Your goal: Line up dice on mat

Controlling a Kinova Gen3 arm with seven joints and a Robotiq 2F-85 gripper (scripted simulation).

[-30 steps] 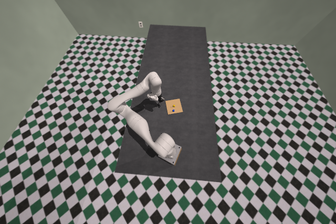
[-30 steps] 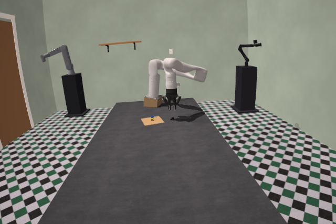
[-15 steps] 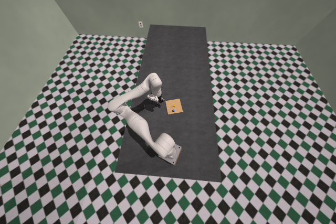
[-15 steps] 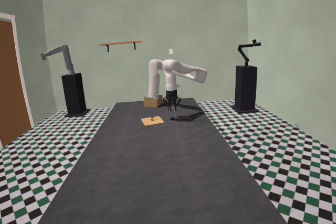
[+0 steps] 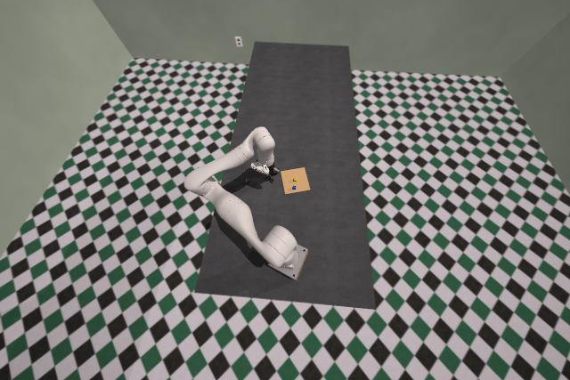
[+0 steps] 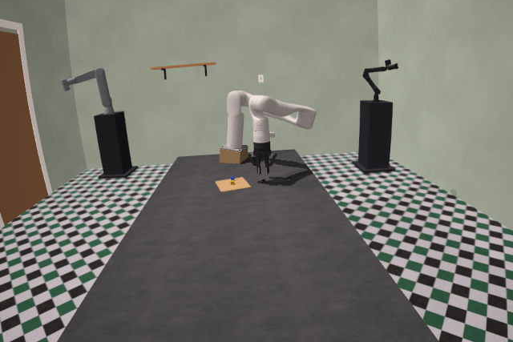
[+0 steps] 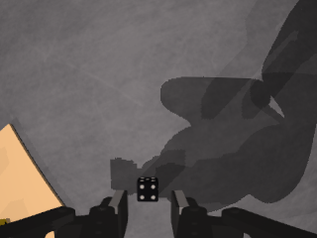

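The black die (image 6: 264,181) (image 7: 148,190) lies on the table beside the mat, four pips on top. My gripper (image 5: 272,176) (image 6: 263,172) (image 7: 149,204) points down above it, fingers partly open, one on each side of the die in the wrist view, with nothing between them. The tan mat (image 5: 301,173) (image 6: 243,185) (image 7: 25,174) lies flat. On it are the blue die (image 5: 294,188) (image 6: 232,178), nearer the base, and the yellow die (image 5: 295,179) (image 6: 232,183), farther out. Only an edge of the yellow die (image 7: 3,222) shows in the wrist view. Their numbers are too small to read.
The dark table (image 5: 304,100) (image 6: 248,255) runs away from the robot's base (image 5: 299,265) (image 6: 233,154). The arm's shadow falls around the black die. The mat's near edge is a short way from the gripper. Two other arms on black pedestals (image 6: 114,143) (image 6: 375,135) stand off the table.
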